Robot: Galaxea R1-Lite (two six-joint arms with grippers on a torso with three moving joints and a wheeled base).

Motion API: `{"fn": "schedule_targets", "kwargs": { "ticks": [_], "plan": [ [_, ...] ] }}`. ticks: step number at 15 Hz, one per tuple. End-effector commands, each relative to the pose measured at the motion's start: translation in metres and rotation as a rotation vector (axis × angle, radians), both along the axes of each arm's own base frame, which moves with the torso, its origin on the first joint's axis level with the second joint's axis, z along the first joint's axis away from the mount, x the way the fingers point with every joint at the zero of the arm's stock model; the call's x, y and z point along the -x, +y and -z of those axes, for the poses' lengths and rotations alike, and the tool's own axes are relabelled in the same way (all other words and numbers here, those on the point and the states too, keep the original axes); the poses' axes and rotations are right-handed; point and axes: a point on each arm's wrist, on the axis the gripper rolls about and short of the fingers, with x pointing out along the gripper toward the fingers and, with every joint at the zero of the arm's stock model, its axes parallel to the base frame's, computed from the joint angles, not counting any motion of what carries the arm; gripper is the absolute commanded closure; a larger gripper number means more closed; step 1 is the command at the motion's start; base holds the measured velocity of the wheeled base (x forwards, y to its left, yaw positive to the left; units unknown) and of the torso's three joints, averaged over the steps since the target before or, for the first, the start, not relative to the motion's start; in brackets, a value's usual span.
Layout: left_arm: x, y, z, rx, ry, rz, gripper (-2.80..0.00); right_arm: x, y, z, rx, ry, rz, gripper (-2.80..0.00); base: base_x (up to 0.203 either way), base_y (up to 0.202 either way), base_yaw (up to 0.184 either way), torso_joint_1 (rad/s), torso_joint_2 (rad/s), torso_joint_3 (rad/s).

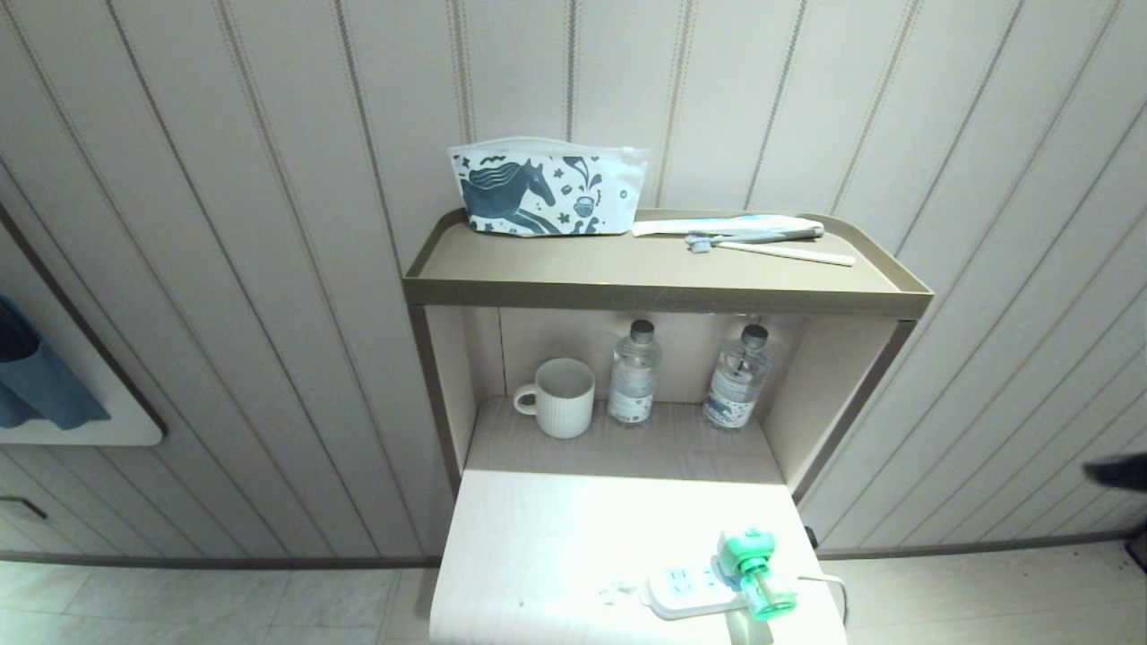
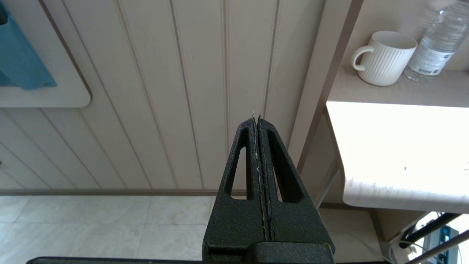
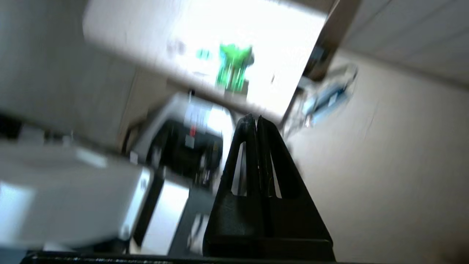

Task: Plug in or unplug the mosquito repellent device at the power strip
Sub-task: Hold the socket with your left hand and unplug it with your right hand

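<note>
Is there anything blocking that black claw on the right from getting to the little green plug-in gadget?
Nothing visible does. The mosquito repellent device sits on the power strip at the table's front edge, with nothing beside it. The shut right gripper is lower, off the table's edge, pointing toward the device.

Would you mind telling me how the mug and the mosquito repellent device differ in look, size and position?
The mug is plain white and ribbed; the mosquito repellent device is green with a translucent bottle. The mug is about the same size as the device. The mug stands upright in the recessed shelf beside two water bottles; the device sits on the power strip at the table's near edge. Neither is touched by a tool.
</note>
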Motion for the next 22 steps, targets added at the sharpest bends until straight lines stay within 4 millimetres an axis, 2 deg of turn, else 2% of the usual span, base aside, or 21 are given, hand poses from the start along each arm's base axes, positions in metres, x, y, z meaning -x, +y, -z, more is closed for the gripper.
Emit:
{"fn": "schedule_targets", "kwargs": {
  "ticks": [1,5,9,10,13,19,22],
  "plan": [
    [0.000,0.000,0.000,0.000,0.000,0.000,0.00,-0.043,0.022,0.035,0.102,0.347,-0.074,0.00,0.000,0.000,0.000,0.000,0.00,0.000],
    [0.000,0.000,0.000,0.000,0.000,0.000,0.00,-0.084,0.037,0.074,0.203,0.537,-0.057,0.00,0.000,0.000,0.000,0.000,0.00,0.000],
    [0.000,0.000,0.000,0.001,0.000,0.000,0.00,-0.112,0.051,0.112,0.207,0.516,-0.070,0.00,0.000,0.000,0.000,0.000,0.00,0.000],
    [0.000,0.000,0.000,0.001,0.000,0.000,0.00,-0.116,0.055,0.122,0.210,0.509,-0.078,-2.80,0.000,0.000,0.000,0.000,0.00,0.000],
    [0.000,0.000,0.000,0.001,0.000,0.000,0.00,-0.130,0.066,0.145,0.238,0.447,-0.068,-2.80,0.000,0.000,0.000,0.000,0.00,0.000],
    [0.000,0.000,0.000,0.001,0.000,0.000,0.00,-0.153,0.093,0.176,0.253,0.432,-0.113,-2.80,0.000,0.000,0.000,0.000,0.00,0.000],
    [0.000,0.000,0.000,0.001,0.000,0.000,0.00,-0.155,0.104,0.187,0.274,0.454,-0.146,-2.80,0.000,0.000,0.000,0.000,0.00,0.000]
  ]
}}
